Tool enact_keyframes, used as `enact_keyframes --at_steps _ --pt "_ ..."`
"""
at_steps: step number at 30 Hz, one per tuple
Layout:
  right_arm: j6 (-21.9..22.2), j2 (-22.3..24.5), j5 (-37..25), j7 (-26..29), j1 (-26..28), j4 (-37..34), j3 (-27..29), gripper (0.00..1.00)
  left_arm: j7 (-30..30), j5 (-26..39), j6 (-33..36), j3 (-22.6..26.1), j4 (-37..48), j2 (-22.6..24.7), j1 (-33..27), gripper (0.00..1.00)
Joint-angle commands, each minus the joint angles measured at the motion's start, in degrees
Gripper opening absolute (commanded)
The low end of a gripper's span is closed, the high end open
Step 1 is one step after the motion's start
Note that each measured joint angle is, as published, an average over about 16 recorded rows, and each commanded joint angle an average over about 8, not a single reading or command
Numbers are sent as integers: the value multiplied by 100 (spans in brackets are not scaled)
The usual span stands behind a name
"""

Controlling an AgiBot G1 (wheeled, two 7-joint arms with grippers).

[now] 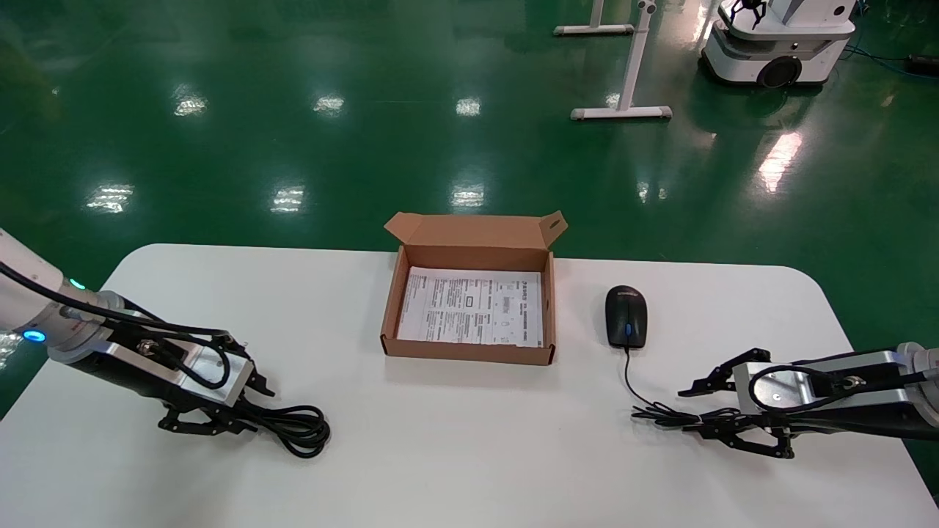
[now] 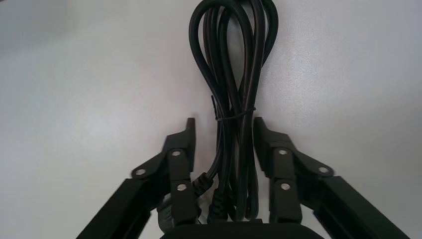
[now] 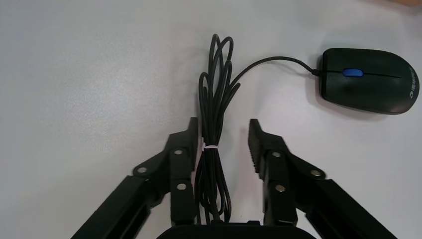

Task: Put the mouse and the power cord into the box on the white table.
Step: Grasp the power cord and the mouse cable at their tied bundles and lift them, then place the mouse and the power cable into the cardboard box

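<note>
Both end effectors sat spread on the counter [image 1: 469, 455] — left end effector [image 2: 224, 144] straddling the power cord [image 2: 231, 89], right end effector [image 3: 224, 144] straddling the mouse [image 3: 368, 79] cable — lined up to pinch, box [image 1: 469, 352] with printed paper in it between.

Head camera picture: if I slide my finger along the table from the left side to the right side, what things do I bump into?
left gripper → power cord → box → mouse → right gripper, all on the white table.
</note>
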Motion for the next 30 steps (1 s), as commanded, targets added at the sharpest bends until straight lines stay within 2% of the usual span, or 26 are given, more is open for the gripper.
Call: enact_keyframes --at_steps 1,11,16,23,30 --pt "1 1 0 0 -2 3 1 0 -1 1 0 1 -5 -1 2 0" --pt "7 4 0 2 -6 10 2 0 0 -7 5 -5 -17 -11 -7 0" --pt "-49 59 84 58 137 12 65 0 40 -119 234 -83 -62 -183 -245 0" --pt "-101 105 368 303 1100 194 295 0 19 -336 499 -231 -272 -670 -1079 0" --pt "132 -348 679 529 1899 286 533 0 -431 -545 42 -463 -385 -733 -2013 0"
